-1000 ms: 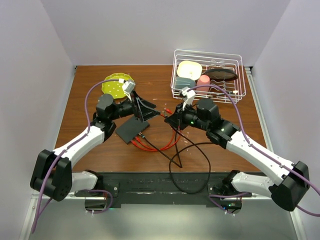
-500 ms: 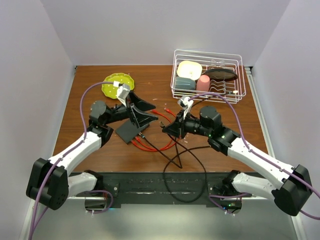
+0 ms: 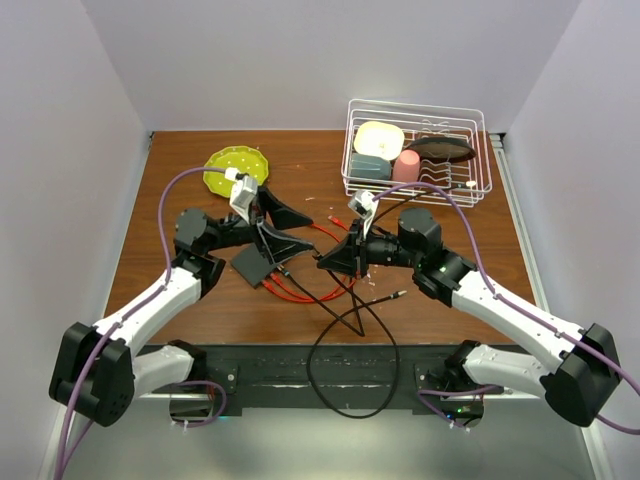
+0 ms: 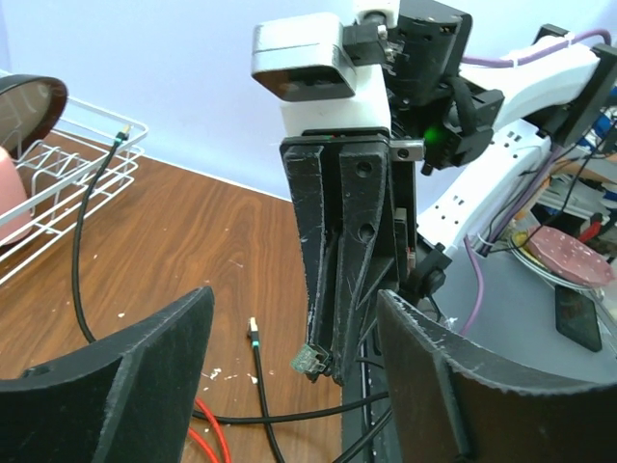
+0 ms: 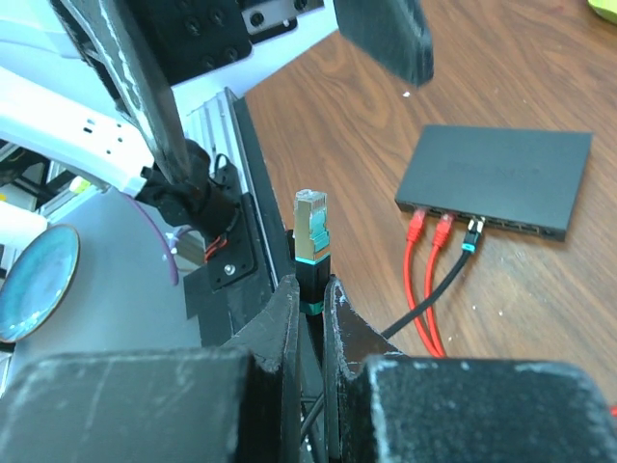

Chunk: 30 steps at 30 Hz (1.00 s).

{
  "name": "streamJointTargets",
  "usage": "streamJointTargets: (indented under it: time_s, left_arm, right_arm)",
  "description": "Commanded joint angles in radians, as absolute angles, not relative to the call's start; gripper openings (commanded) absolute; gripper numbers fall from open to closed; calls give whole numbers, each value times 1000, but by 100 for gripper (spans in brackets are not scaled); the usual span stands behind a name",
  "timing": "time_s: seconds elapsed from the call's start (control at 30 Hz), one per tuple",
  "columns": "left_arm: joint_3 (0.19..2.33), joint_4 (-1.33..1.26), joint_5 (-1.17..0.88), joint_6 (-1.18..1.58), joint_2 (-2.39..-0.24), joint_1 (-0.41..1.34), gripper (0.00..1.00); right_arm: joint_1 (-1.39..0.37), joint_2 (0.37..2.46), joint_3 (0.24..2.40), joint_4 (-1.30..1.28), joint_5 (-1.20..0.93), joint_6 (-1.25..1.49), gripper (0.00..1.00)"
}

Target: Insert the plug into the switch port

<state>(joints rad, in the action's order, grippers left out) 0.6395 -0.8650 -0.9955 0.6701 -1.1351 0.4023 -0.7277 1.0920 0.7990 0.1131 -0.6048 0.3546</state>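
Black switch (image 5: 501,178); red cables (image 5: 416,230); silver-teal plug (image 5: 310,236)

Two red cables (image 5: 416,227), one black switch (image 5: 501,174), one plug (image 5: 310,227).

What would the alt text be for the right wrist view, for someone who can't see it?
The right fingers pinch a metal-tipped plug, held clear of the switch. The flat black switch lies beyond on a wooden table, with two red cables and a black cable already in its near edge.
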Motion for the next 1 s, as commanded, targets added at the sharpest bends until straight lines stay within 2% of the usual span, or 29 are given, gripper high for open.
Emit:
streamJointTargets:
  time_s: [0.0, 0.27, 0.37, 0.4, 0.47, 0.5, 0.53, 0.6, 0.73, 0.77, 0.87, 0.97]
  left_arm:
    - [641, -904, -1043, 647, -1147, 425, 70]
    - [649, -917, -1072, 618, -1203, 463, 55]
    - [652, -934, -1078, 620, -1223, 482, 45]
    - [655, -937, -1078, 626, -1227, 485, 35]
    - [658, -959, -1084, 635, -1239, 491, 24]
    - [661, -960, -1085, 641, -1244, 495, 8]
    - [669, -959, -1086, 641, -1253, 495, 0]
    - [672, -953, -1072, 646, -1253, 495, 0]
    - [693, -898, -1019, 629, -1243, 495, 0]
    - [701, -847, -991, 623, -1239, 495, 0]
    - [744, -708, -913, 586, -1233, 495, 0]
    - [801, -550, -820, 542, -1227, 494, 0]
  right_arm:
    - [-733, 1089, 844, 196, -660, 360, 0]
    - [-733, 1075, 850, 230, -676, 377, 0]
    - [-732, 1077, 856, 233, -681, 379, 0]
    - [-732, 1077, 856, 235, -684, 380, 0]
    - [-732, 1080, 859, 233, -686, 379, 0]
    - [-732, 1080, 858, 233, -686, 380, 0]
    - [-733, 1081, 859, 229, -683, 379, 0]
    - [-733, 1078, 864, 222, -664, 377, 0]
    - [-732, 1066, 880, 160, -598, 361, 22]
    - [-733, 1062, 885, 147, -585, 348, 30]
    - [-733, 1039, 907, 86, -508, 327, 46]
    - [-733, 1019, 945, 20, -414, 313, 56]
